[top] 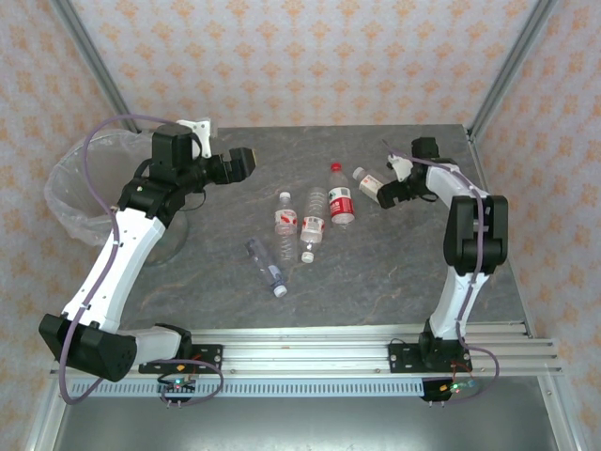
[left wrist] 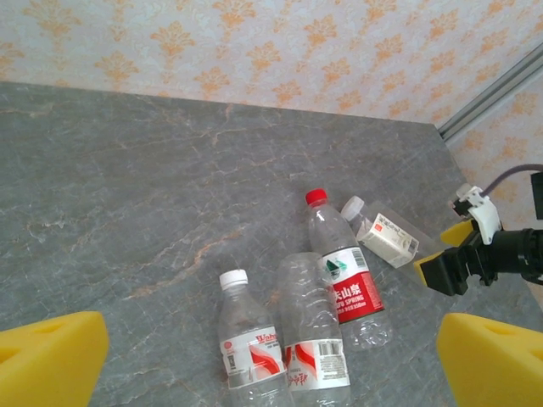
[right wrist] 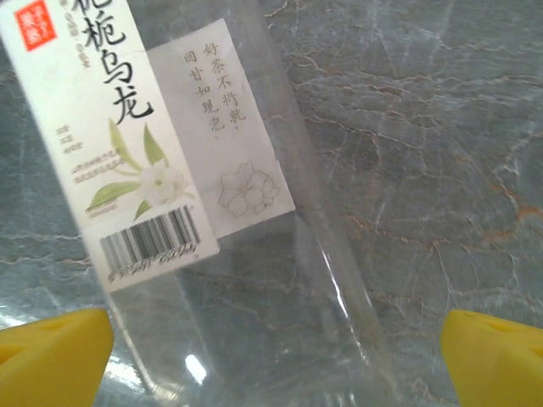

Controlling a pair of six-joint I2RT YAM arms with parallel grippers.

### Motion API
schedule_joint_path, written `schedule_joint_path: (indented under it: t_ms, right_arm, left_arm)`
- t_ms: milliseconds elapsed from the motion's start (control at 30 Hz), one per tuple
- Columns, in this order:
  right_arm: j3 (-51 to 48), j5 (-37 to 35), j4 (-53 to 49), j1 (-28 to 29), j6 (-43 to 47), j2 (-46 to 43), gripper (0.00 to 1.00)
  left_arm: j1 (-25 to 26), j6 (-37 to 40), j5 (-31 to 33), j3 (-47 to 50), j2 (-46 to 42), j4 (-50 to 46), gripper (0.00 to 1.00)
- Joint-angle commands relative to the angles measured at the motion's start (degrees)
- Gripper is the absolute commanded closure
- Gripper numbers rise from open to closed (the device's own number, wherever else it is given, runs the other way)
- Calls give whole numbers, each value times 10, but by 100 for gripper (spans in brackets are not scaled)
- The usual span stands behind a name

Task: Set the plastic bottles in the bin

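Four plastic bottles (top: 313, 225) lie clustered mid-frame on the worktop (top: 404, 272). A fifth, white-labelled bottle (right wrist: 170, 170) lies between the right arm's jaws, which are spread wide and not clamped. The left arm's jaws are released and empty, just right of the bin (top: 70, 193) at upper left.

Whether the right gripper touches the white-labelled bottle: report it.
Cannot tell. Right wrist view: the white-labelled bottle lies between the open right gripper's fingers, with a gap at one finger, but its clear edge by the other is too faint.
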State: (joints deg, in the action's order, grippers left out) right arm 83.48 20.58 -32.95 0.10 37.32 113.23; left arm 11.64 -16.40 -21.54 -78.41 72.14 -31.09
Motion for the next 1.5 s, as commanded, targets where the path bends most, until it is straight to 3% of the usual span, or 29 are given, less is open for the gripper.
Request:
schedule_joint_path:
  t_ms: [0,100,567,800,933,1367,1433,1467]
  right_arm:
    - [42,-11,-85,-1,57,35,0]
    - [52,0,-102,0,68,48,2]
    - [24,-79,-46,30,78,58,25]
    - [12,-101,-41,34,40,45,41]
    - [-62,-117,15,42,0,-21,43]
    - [-318,-158,182,85,-176,-278,89]
    - [-346,-151,191,99,-205,-319,100]
    - [-354,-150,192,106,-218,-333,100]
  left_arm:
    - [2,12,16,8,-10,-18,0]
    - [2,10,16,6,-6,-22,0]
    - [1,6,12,4,11,-25,0]
    - [1,6,1,4,13,-23,0]
    - [1,1,-2,8,15,-17,0]
    - [2,-48,-49,23,45,16,0]
    - [2,-52,-69,25,51,25,0]
    - [1,-54,-80,27,54,30,0]
